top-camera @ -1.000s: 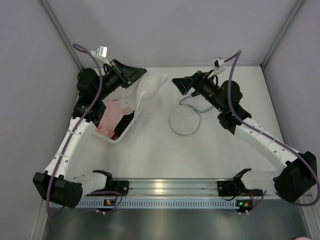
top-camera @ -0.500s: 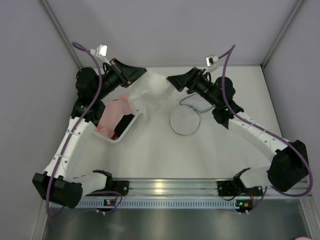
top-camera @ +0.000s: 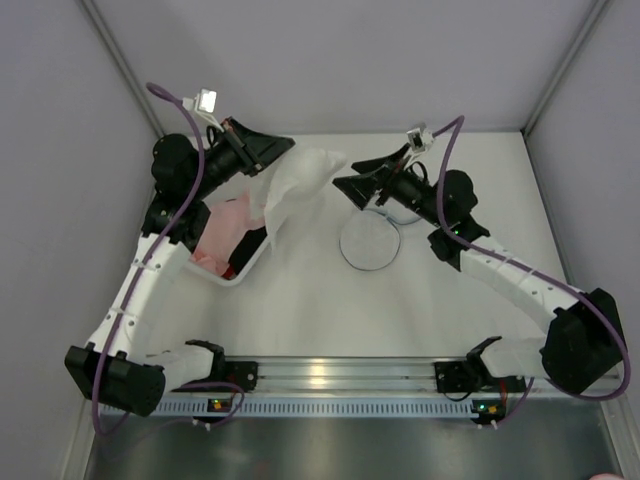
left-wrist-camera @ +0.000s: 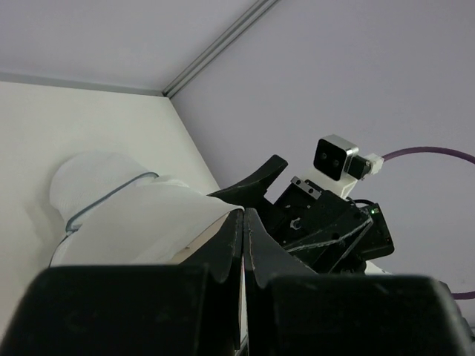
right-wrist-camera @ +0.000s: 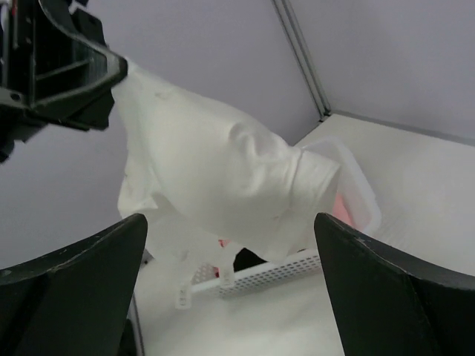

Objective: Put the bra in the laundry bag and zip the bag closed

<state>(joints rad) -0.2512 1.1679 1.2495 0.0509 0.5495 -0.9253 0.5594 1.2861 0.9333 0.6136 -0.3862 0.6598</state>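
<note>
**Item 1. Soft white fabric bra [top-camera: 300,185].** Pinched in my left hand [top-camera: 283,152], which is clamped tight on the upper edge. In the left wrist view the fingers meet with cloth between them. It hangs in the air, left of and beyond the round translucent white mesh laundry bag [top-camera: 368,242], and does not touch it. Its long axis slants from the grip down towards the near left, away from the laundry bag.

**Item 2. Right hand [top-camera: 345,184].** Spread wide and empty. It sits just beyond the laundry bag's far-left rim, pointing at the bra, which fills the right wrist view ahead of the fingers [right-wrist-camera: 82,274]. It is the hand nearer the laundry bag.

**Item 3. Laundry bag.** Lies flat on the pale desk [top-camera: 300,310] with one disc in plain view. A second thin dark rim loop shows beyond it, partly under my right arm. I cannot tell whether the zip is open.

**Item 4. Clear rectangular plastic bin [top-camera: 240,278].** Stands left of the laundry bag and holds a crumpled pink cloth [top-camera: 225,228] and a dark item [top-camera: 252,243].

**Note.** As I judge it, the bra must travel right and down to the laundry bag. My right hand lies on that line. The dangling lower end may snag the bin.
</note>
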